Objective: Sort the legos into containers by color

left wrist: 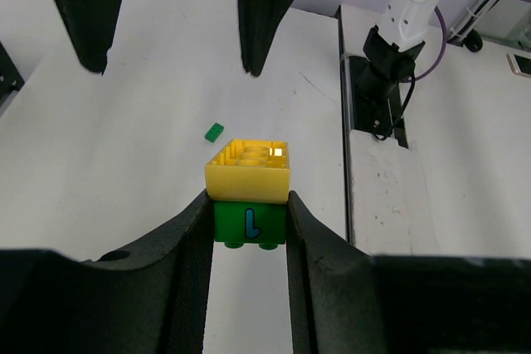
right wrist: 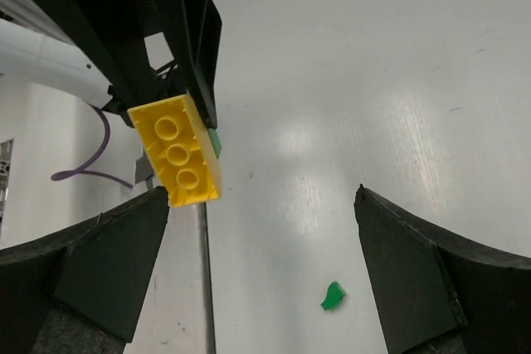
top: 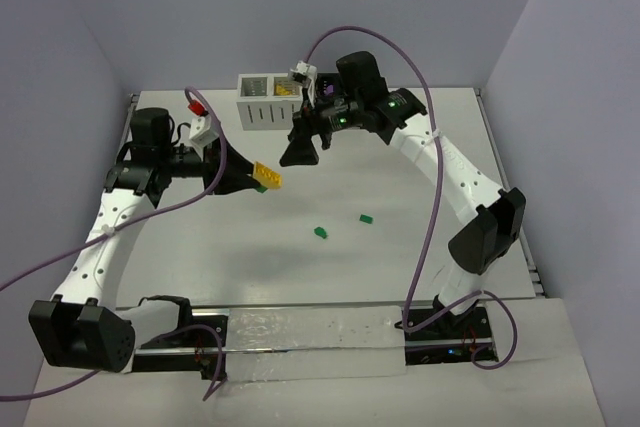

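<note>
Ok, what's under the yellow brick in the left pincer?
In the left wrist view, a green brick with a blue mark sits directly below the yellow brick and touches it. It is clamped in the left pincer. The joint between the two bricks is in plain view.

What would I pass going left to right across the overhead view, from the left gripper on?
In order: left gripper holding the yellow-green stack → right gripper → nearer green lego → farther green lego. The white bin is left out, since it overlaps the stack's span.
</note>
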Controlling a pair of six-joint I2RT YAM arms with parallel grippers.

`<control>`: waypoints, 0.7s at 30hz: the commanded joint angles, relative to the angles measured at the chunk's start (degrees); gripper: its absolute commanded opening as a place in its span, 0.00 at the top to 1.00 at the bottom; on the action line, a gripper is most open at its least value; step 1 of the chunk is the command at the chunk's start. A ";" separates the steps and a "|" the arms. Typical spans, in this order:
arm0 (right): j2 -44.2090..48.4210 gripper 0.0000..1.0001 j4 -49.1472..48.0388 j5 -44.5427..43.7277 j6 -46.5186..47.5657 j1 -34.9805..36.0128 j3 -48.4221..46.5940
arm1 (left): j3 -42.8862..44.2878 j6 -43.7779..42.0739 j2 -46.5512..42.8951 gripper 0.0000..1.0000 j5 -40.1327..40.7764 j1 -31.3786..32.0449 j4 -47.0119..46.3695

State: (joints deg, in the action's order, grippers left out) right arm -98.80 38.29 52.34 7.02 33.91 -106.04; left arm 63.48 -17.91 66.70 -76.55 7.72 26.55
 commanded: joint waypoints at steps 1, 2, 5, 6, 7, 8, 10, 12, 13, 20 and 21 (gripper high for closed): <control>2.89 0.00 0.21 1.48 2.43 2.26 0.39 | 0.69 -2.42 -1.02 0.97 -0.51 1.99 1.70; 2.84 0.00 0.17 1.46 2.52 2.71 0.72 | 0.55 -1.57 -1.04 0.97 -0.57 2.32 1.12; 2.46 0.00 -0.12 2.43 2.21 3.61 0.95 | 0.50 -0.50 -0.81 0.98 -0.59 2.83 0.09; 2.22 0.00 -0.01 2.70 2.23 3.87 0.83 | 0.50 -0.37 -0.69 0.98 -0.56 2.85 0.06; 2.16 0.00 0.29 2.81 2.47 4.21 0.78 | 0.50 -0.30 -0.67 0.98 -0.57 2.96 -0.03; 2.05 0.00 0.77 2.88 2.98 4.70 0.75 | 0.50 -0.02 -0.57 0.97 -0.40 3.11 -0.11; 2.17 0.00 1.05 2.44 3.55 5.49 1.33 | 0.50 0.67 -0.43 0.97 -0.08 3.23 -0.38; 2.54 0.00 1.17 2.11 4.33 6.34 1.87 | 0.37 1.37 -0.30 0.97 0.04 3.43 -1.07; 2.74 0.00 1.23 2.00 4.70 6.78 2.09 | 0.33 1.62 -0.22 0.97 0.08 3.53 -1.41; 1.82 0.00 1.33 0.59 4.85 7.75 1.58 | 0.50 2.27 0.10 0.98 0.28 3.88 -2.03; 1.57 0.00 1.22 0.50 4.78 7.82 1.27 | 0.57 2.40 0.17 0.98 0.33 3.88 -2.03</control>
State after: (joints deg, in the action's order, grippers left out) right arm -98.65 39.74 53.17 10.99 41.24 -103.98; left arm 63.46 -15.96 66.69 -75.68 11.25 26.68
